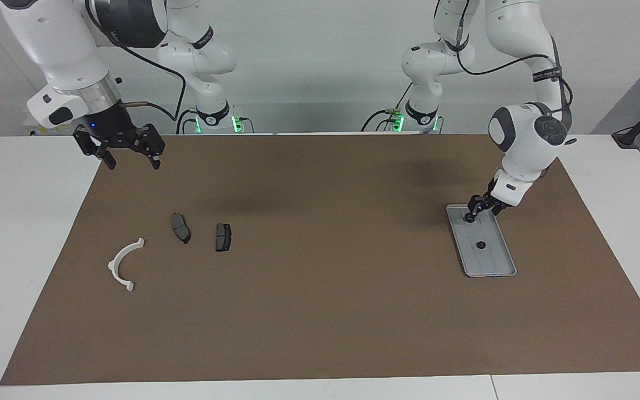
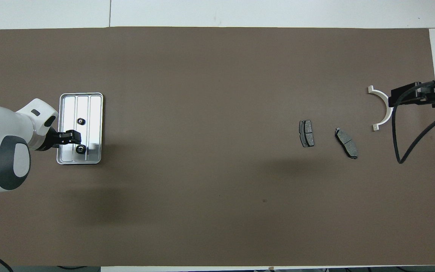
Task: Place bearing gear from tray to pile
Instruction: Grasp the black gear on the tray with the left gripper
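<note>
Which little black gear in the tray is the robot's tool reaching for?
The bearing gear nearer to the robots. The left tool is down at it in the tray. The other gear sits alone, farther along.

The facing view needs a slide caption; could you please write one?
Left gripper lowered onto the nearer bearing gear in the tray; right gripper waits.

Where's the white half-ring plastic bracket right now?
The white half-ring plastic bracket lies on the brown mat at the right arm's end of the table, beside the two dark grey brake pads.
</note>
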{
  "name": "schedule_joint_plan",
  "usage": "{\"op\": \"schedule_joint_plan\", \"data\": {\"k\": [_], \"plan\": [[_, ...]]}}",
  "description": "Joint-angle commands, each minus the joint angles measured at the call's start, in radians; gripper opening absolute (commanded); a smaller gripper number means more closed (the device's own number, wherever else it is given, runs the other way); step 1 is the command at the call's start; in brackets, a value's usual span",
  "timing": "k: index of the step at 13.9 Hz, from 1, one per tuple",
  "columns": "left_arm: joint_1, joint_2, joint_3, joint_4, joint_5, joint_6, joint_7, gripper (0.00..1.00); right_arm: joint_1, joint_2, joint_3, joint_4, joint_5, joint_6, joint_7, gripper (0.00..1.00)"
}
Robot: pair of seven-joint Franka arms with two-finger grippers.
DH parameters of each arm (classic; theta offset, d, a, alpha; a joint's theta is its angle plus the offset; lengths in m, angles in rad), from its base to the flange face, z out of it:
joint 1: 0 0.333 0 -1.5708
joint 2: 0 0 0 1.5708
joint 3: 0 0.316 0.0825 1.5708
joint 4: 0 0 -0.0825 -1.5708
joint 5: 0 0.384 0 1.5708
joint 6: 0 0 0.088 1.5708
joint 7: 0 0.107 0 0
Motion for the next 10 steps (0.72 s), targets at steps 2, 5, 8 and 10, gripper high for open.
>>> {"op": "schedule_joint_plan", "data": {"k": [2,5,8,10], "plan": [[-0.006,-0.007,-0.007,-0.044,-0.008,0.053,-0.063,0.73,-0.007,0.004,0.007,-0.002,-0.006,-0.01,-0.021,1.0],[-0.019,-0.004,-0.007,-0.058,-0.008,0.064,-0.068,0.73,-0.007,0.009,0.007,-0.004,-0.006,-0.01,-0.019,1.0],[-0.02,-0.002,-0.007,-0.092,-0.008,0.104,-0.08,0.73,-0.007,0.013,0.007,-0.007,-0.006,-0.011,-0.019,1.0],[-0.023,0.006,-0.007,-0.092,-0.008,0.108,-0.097,0.7,-0.007,0.013,0.007,-0.007,-0.006,-0.011,-0.021,1.0]]}}
